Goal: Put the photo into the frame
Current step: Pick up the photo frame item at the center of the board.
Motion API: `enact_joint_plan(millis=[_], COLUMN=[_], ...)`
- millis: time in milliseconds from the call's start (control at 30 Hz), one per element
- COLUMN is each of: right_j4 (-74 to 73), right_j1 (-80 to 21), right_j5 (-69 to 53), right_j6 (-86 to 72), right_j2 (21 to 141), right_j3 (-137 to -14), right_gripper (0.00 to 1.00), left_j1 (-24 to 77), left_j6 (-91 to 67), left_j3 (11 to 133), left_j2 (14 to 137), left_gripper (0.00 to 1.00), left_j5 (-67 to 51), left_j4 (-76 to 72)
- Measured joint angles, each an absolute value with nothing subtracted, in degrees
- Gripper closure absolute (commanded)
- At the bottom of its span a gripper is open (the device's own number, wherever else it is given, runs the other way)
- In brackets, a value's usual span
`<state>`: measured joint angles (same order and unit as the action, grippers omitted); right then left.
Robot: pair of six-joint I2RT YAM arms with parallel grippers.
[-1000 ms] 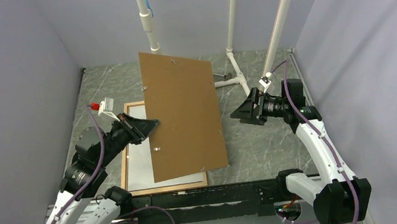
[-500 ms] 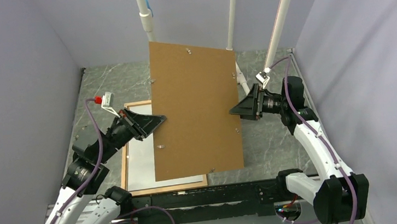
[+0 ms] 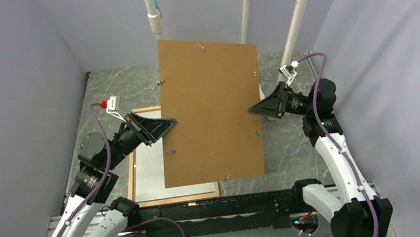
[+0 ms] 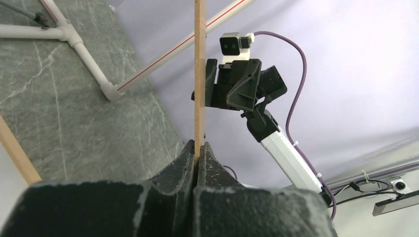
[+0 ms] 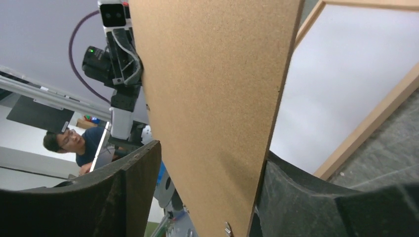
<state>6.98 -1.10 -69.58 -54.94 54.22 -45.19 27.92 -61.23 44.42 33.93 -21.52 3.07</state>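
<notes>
Left tool point(image 3: 167, 124) is clamped shut on the left edge of the plain brown rectangular backing board point(image 3: 210, 112). The left wrist view shows both fingers pressed together on the thin edge.

Right tool point(image 3: 251, 110) straddles the board's right edge, one finger on each face. Right wrist view: board runs between the fingers, close to the right-hand one, with a clear gap to the left-hand one. They're not actually pressing it, just standing around it.

The board is off the grey marbled surface point(image 3: 286, 152), held up in the air between the two arms and tilted steeply. Its far edge is high and its near edge low. Small metal tabs point(image 3: 170, 152) sit along its sides.

The thin light-wood rectangular frame point(image 3: 131, 166) lies flat on the surface, near-left, in front of the left arm. Its right part is hidden behind the raised board, and the board isn't seated in it.

A flat white rectangular sheet point(image 3: 149, 171) fills the frame opening. It reads as the photo lying back-side up; no printed side is visible, so I can't confirm it. It sits within the wooden rails, flat, with neither tool touching it.

White plastic pipe stand point(image 3: 154, 13) rises at the far side behind the board.
</notes>
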Motion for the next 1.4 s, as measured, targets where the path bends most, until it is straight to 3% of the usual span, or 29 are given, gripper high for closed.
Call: enact_joint_plan(millis=[233,567,667,767,867,933,967,1033,1267,1400], right_j4=[20.21,60.53,68.55,72.34,71.50,66.94,63.59,53.74,-0.30,-14.96], right_j1=[-0.38,-0.30,-0.32,-0.32,-0.27,-0.30,-0.34,-0.82,-1.34,-0.91], right_j5=[-69.38,-71.66,-72.86,-74.02,-74.32,-74.52,-74.48,-75.02,-66.06,-59.02], right_j6=[-65.34,-95.79,-102.15,-105.01,-104.16,-101.19,-98.83,-91.00,-51.51,-41.71], right_j2=[54.06,62.13,64.40,65.04,64.62,63.37,62.28,59.29,55.35,55.37], right_j3=[-44.42,-40.64,-40.47,-40.07,-39.92,-39.92,-39.97,-40.86,-58.48,-60.99], right_gripper=[0.66,0.83,0.98,1.00,1.00,1.00,1.00,1.00,1.00,1.00], left_j1=[24.16,20.64,20.45,20.43,20.18,19.99,19.86,19.57,19.05,18.96], left_j6=[-64.40,-67.66,-68.25,-68.34,-68.20,-67.66,-66.50,-65.04,-60.55,-55.77], left_j3=[41.87,40.42,40.40,40.40,40.40,40.40,40.40,40.40,41.95,46.15], left_j2=[33.08,32.97,33.10,33.26,33.26,33.26,33.34,34.11,37.58,40.16], left_gripper=[1.00,1.00,1.00,1.00,0.83,0.39,0.23,0.05,0.00,0.01], left_j5=[-24.14,-27.66,-28.14,-28.82,-29.08,-29.02,-28.75,-28.42,-25.69,-21.34], left_j4=[-1.45,-5.32,-5.85,-5.96,-5.61,-4.80,-3.99,-1.63,10.61,20.73])
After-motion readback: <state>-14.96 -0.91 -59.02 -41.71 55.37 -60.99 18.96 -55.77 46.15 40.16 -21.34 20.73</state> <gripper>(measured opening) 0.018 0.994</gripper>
